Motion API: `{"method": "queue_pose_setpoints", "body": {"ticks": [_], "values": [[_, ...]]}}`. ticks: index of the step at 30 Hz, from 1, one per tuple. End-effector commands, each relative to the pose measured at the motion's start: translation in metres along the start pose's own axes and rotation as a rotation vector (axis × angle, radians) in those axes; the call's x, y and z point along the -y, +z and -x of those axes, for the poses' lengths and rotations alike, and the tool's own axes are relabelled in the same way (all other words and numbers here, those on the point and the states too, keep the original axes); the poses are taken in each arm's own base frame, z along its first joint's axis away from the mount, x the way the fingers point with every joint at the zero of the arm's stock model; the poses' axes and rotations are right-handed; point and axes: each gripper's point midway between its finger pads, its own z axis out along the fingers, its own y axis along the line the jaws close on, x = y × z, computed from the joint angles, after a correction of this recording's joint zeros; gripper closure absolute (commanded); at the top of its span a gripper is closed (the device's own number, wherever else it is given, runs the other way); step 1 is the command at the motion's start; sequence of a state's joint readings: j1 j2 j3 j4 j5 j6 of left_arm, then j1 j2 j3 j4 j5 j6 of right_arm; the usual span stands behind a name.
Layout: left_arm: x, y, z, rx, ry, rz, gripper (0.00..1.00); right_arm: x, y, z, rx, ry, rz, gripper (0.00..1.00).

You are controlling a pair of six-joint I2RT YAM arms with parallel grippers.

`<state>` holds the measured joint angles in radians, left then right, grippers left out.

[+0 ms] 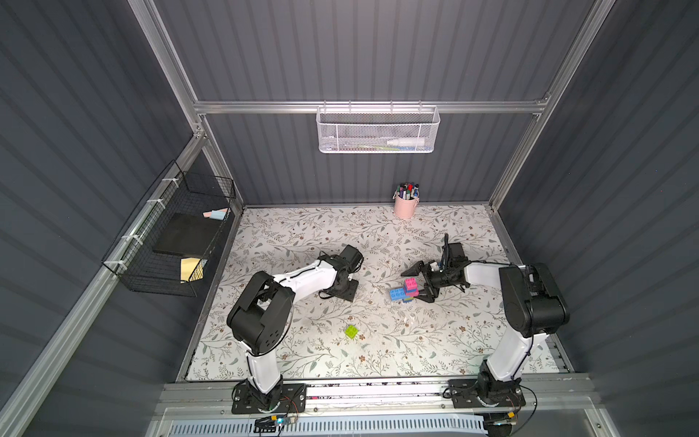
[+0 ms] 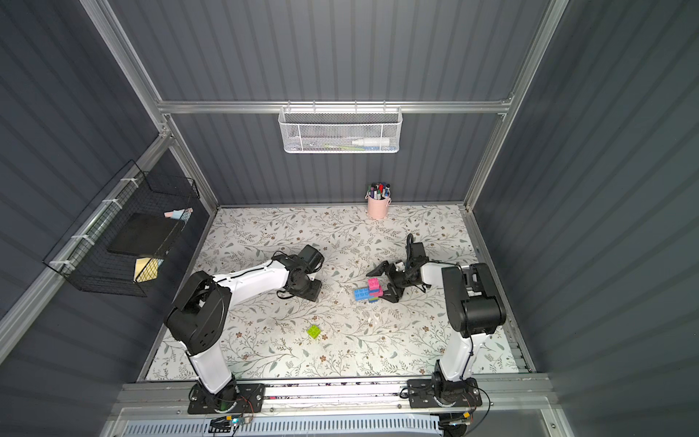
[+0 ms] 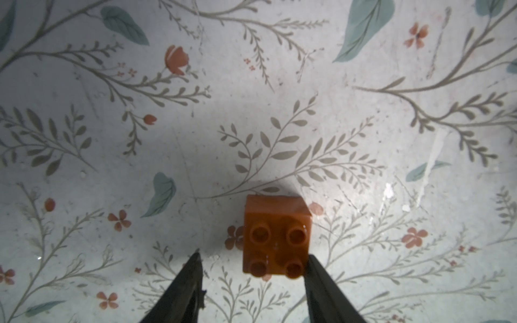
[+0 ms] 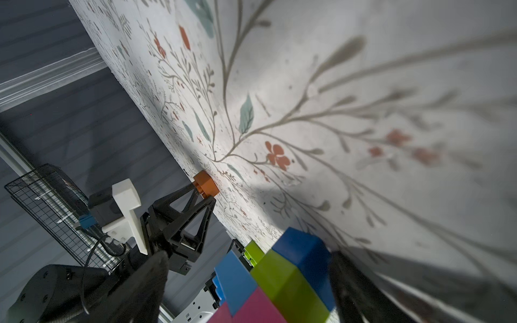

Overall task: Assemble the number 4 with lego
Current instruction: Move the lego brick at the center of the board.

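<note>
Left wrist cam first. The left gripper (image 3: 253,257) points straight down at the floral-print table mat (image 3: 195,125) with its fingers apart. A small square orange plastic lego block (image 3: 277,235) sits studs-up on the mat between them. One finger (image 3: 321,288) touches the orange brick's side and the other has a clear gap, so it's not clamped on anything. The top views don't show that brick at all because the wrist covers it. That gripper sits a bit left of the mat's centre.

Over to the right of centre, in both top views, the right gripper (image 1: 408,286) is down low with its fingers spread wide. The number 4 figure (image 1: 397,293), a multicoloured clump of joined plastic bricks, lies on the mat right at them. Its light-blue bar pokes out to the left, with pink, green and blue bricks beside it. On the right wrist cam the figure sits between the fingers. One finger (image 4: 352,285) is just beside the dark blue brick (image 4: 302,251), though it's too blurry to say whether they touch. The other is well apart, so nothing's squeezed.

A loose lime green square brick (image 1: 351,331) sits alone nearer the front, between the arms. At the far edge there's a pale pink metal bucket of marker pens (image 1: 404,210), and a white mesh basket (image 1: 376,130) hangs on the far wall.
</note>
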<state>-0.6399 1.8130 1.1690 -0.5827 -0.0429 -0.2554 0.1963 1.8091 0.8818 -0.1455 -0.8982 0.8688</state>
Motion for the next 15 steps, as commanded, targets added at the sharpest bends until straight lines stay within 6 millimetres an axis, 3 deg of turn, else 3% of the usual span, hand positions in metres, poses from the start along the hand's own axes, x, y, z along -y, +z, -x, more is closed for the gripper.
{"method": "queue_pose_setpoints", "body": {"ticks": [1,15], "values": [[-0.003,-0.009,-0.005,0.005,-0.011,0.016,0.46,0.017,0.009,-0.003,0.006,0.065,-0.046,0.1],[-0.001,-0.011,-0.001,0.011,-0.015,0.011,0.45,0.024,0.017,-0.02,-0.004,0.08,-0.061,0.09]]}}
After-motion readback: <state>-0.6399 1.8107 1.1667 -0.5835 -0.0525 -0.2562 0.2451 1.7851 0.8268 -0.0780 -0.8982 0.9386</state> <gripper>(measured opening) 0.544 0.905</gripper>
